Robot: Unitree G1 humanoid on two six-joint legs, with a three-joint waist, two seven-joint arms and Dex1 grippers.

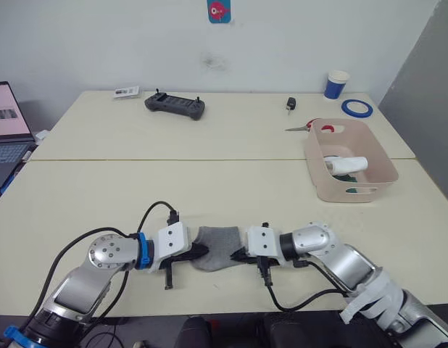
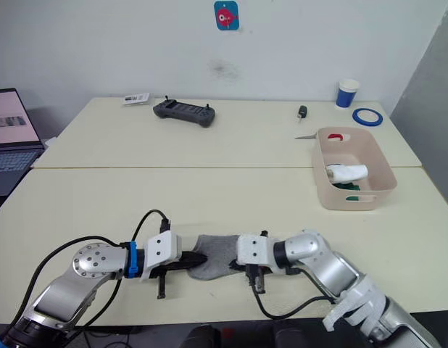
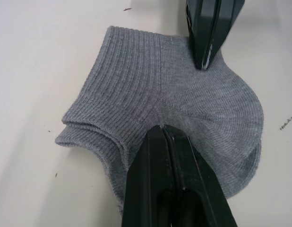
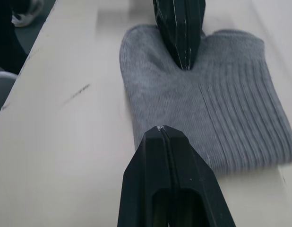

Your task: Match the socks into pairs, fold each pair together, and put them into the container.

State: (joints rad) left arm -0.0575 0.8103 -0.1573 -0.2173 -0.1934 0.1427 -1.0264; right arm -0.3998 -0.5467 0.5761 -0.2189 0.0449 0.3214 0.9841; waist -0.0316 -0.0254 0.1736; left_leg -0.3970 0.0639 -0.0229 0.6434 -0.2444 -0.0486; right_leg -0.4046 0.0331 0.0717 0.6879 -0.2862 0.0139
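Near table edge: my left gripper (image 1: pixel 197 251) and right gripper (image 1: pixel 237 255), fingers pressed together, pin the stacked grey socks (image 1: pixel 217 246) from opposite sides | soft, light, floppy ribbed knit; best pinched through both layers mid-fold | container (image 1: pixel 384 166) well apart, right.

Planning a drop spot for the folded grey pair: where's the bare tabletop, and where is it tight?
Bare: the stretch between the grey socks and the container, and the left side below the controller. Tight: the near edge, where the left hand and right hand press the socks, and the far right corner by the cup, tape roll and scissors.
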